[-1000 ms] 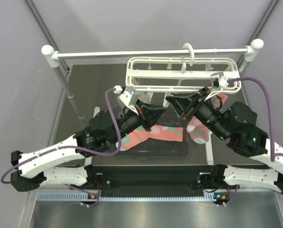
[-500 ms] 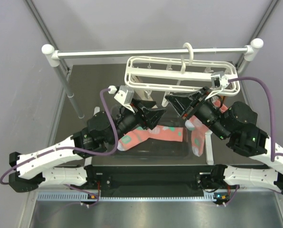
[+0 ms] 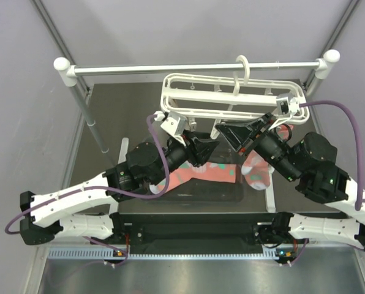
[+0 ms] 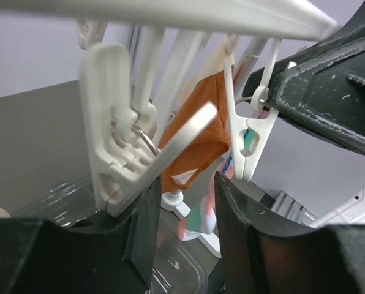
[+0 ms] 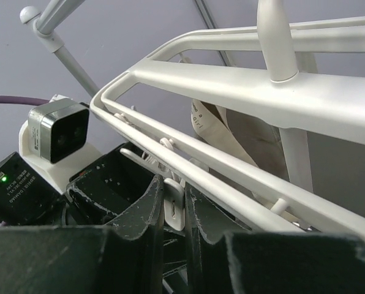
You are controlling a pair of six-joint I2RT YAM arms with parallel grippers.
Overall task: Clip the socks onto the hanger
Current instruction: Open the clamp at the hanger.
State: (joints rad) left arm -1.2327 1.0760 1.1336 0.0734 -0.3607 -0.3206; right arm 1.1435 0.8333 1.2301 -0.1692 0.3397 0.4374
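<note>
The white hanger [image 3: 231, 98] hangs by its hook from the rail, slightly tilted. My right gripper [image 3: 220, 130] reaches up under the hanger's middle and is shut on one dangling clip [image 5: 173, 205], seen pinched between its jaws in the right wrist view [image 5: 174, 184]. My left gripper [image 3: 210, 147] is just left of it, open and empty [image 4: 185, 190]. A white clip [image 4: 118, 141] rests against its left finger and another clip [image 4: 247, 138] hangs just beyond. One sock [image 3: 213, 171] lies over the clear tray. The other sock [image 3: 256, 173] hangs at the right [image 4: 201, 220].
A metal rail with white ball ends [image 3: 195, 68] spans the back on two posts. A clear plastic tray [image 3: 231, 193] lies under the arms, beside a white stand base [image 3: 270, 196]. A rust-orange cloth [image 4: 198, 125] and a beige cloth [image 5: 244, 131] hang on the hanger.
My left arm has moved right and forward, bringing its gripper closer under the hanger beside the right gripper. The hanger has tilted a little. The right sock dipped, then rose again.
</note>
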